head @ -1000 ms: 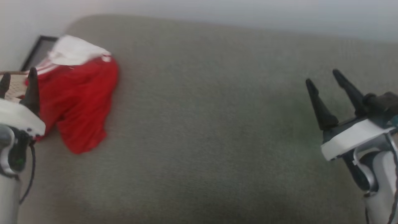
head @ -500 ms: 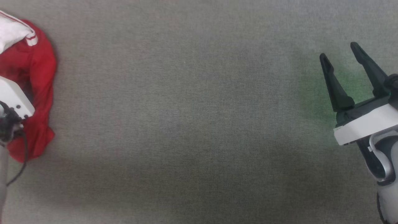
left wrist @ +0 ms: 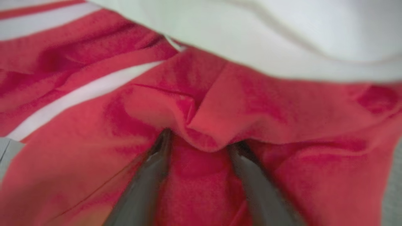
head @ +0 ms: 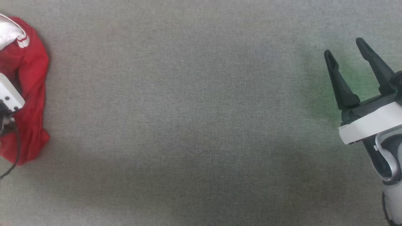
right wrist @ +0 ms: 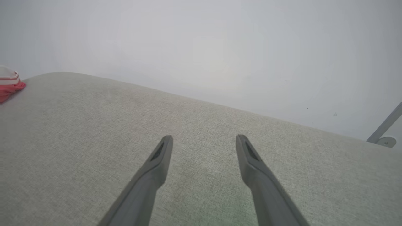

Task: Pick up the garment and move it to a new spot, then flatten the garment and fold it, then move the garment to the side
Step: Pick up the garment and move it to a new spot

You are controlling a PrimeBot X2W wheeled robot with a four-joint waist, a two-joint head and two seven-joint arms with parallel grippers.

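The garment [left wrist: 201, 103] is right at the left gripper [left wrist: 201, 141]. The two dark fingers [left wrist: 147, 182] are spread wide apart, and their tips are pushed into the soft red cloth. A red fold bulges over the gap between the tips, but the jaws are not pinching it. Off to the left of the jaws, white stripes [left wrist: 78, 97] run across the red. Past the tips lies the white lining [left wrist: 282, 40].

The garment sits bunched up on a grey cushion [head: 188, 110], and the white end of the left arm [head: 9, 95] is over it.

The right gripper [head: 344, 47] is well apart from the garment, with the bare cushion between them. Its jaws are wide open with nothing in them. Only grey cushion shows between and under its fingers [right wrist: 147, 182]. Far off to the left of these jaws is a little bit of the red and white garment, near the cushion's edge. Past the cushion is a pale wall [right wrist: 204, 47].
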